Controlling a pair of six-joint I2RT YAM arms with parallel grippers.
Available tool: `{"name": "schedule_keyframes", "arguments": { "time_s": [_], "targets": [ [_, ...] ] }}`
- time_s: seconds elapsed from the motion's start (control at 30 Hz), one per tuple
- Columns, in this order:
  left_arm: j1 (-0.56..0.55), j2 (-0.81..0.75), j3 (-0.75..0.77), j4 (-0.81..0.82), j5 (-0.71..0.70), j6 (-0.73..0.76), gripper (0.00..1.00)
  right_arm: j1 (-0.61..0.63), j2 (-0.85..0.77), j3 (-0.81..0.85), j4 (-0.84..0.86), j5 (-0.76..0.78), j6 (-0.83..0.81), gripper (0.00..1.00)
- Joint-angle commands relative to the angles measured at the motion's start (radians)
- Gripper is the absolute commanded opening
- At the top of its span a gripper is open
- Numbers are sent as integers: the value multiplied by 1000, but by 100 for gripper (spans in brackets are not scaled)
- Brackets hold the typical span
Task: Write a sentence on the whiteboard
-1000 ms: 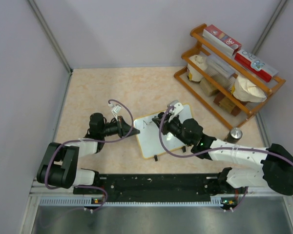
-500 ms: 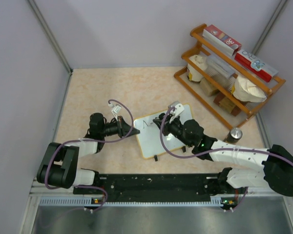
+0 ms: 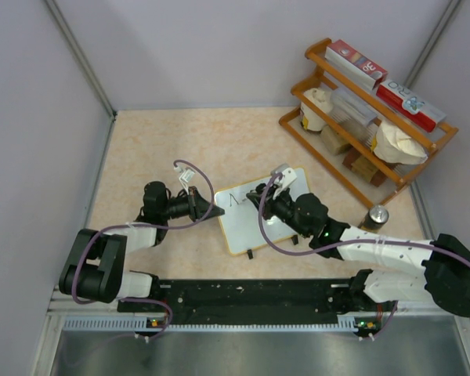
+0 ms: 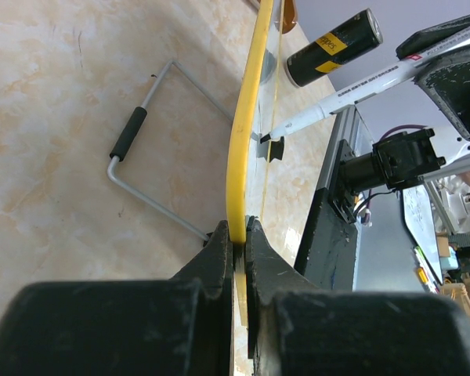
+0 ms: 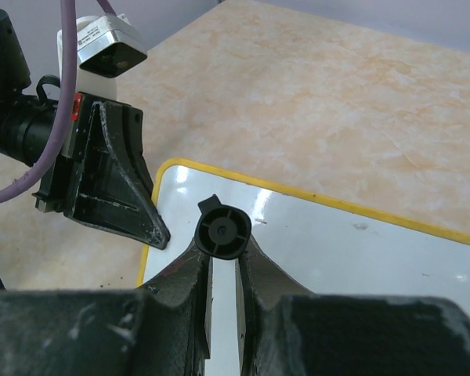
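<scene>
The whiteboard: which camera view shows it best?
The top external view: nearly the whole whiteboard shows there from above, though the right arm covers part. The left wrist view shows only its yellow frame edge-on; the right wrist view shows one corner.

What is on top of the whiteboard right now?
On the whiteboard, a small black mark near its left end; the right gripper holds the marker over the middle. Any writing beneath that gripper is covered.
</scene>
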Motion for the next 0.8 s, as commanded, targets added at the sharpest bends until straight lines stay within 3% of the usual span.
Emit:
{"name": "schedule_keyframes", "arguments": {
  "time_s": [0.0, 0.77],
  "targets": [
    [-9, 8, -4, 19, 56, 51, 0, 8, -10, -16, -32, 23, -7, 0],
    [-9, 11, -3, 17, 61, 51, 0, 5, 60, 128, -24, 102, -67, 0]
  ]
}}
